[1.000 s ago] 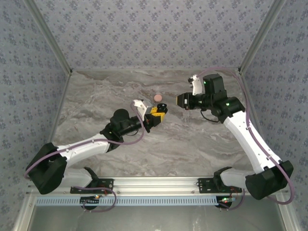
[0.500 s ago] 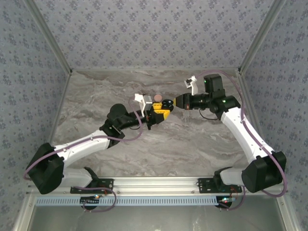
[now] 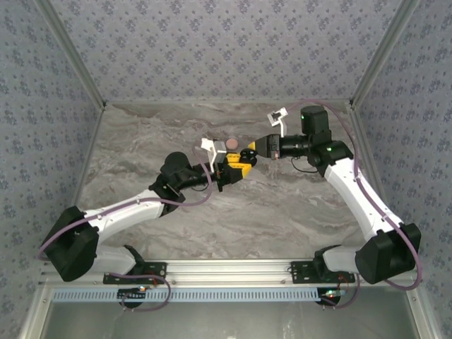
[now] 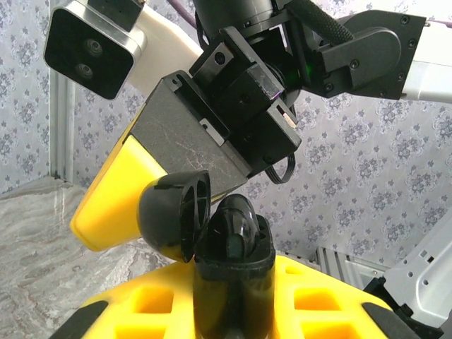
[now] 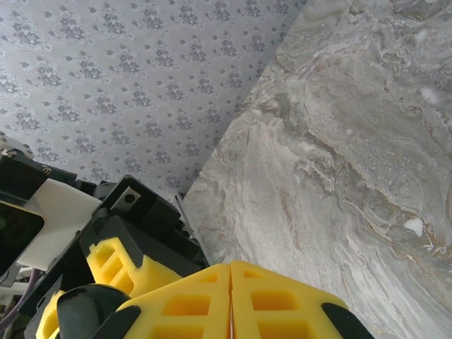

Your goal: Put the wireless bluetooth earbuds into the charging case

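- The left pincer (image 3: 237, 167) is clamped on a small black charging case (image 4: 233, 279). The case stands upright between its two yellow fingers (image 4: 321, 300).
- The case's lid (image 4: 173, 222) is flipped open and hangs tilted off the side of the case, above the pincer's fingers.
- A glossy black rounded piece (image 4: 238, 224) sits at the open mouth of the case, just above the grip. I cannot tell whether it is an earbud.
- The right pincer (image 5: 229, 272) is closed. Its two yellow fingers are pressed flat together along one seam, and nothing is visible between them.
- In the top view the right pincer's tip meets the left pincer over the case. In the left wrist view one of its yellow fingers lies just behind the open lid, and I cannot tell whether it touches it.
- The right arm's wrist camera (image 4: 92, 44) sits above and behind that closed pincer.
- A pink round disc (image 3: 231, 143) lies on the bench (image 3: 282, 205) just beyond the two pincers, on their far side and apart from both.
- The bench is grey and marbled, and both pincers are held above it.
- Patterned blue-grey walls (image 3: 226, 49) close in the bench well beyond the pincers, at the back and on both sides.
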Controlling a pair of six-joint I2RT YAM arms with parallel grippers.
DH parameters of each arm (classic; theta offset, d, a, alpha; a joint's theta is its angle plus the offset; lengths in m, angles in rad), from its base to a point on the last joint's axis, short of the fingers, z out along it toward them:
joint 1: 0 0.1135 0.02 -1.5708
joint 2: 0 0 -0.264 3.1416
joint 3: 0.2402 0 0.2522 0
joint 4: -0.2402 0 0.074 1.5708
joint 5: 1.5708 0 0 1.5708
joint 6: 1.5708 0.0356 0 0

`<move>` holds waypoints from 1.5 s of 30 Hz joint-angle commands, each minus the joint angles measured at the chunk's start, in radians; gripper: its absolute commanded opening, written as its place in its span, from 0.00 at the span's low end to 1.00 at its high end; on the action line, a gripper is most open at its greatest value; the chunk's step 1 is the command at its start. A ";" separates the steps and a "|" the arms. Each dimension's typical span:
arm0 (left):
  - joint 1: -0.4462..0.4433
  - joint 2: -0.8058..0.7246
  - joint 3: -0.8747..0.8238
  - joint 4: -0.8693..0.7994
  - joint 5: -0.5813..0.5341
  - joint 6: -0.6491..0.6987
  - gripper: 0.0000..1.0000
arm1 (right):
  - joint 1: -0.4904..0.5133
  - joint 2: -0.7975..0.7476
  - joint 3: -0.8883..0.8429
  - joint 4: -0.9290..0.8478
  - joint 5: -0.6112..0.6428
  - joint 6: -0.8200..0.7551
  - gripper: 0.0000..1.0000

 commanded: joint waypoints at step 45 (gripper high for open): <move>0.229 0.626 0.567 -0.944 -0.183 -0.298 0.24 | -0.082 -0.108 -0.144 -0.349 0.727 -0.094 0.14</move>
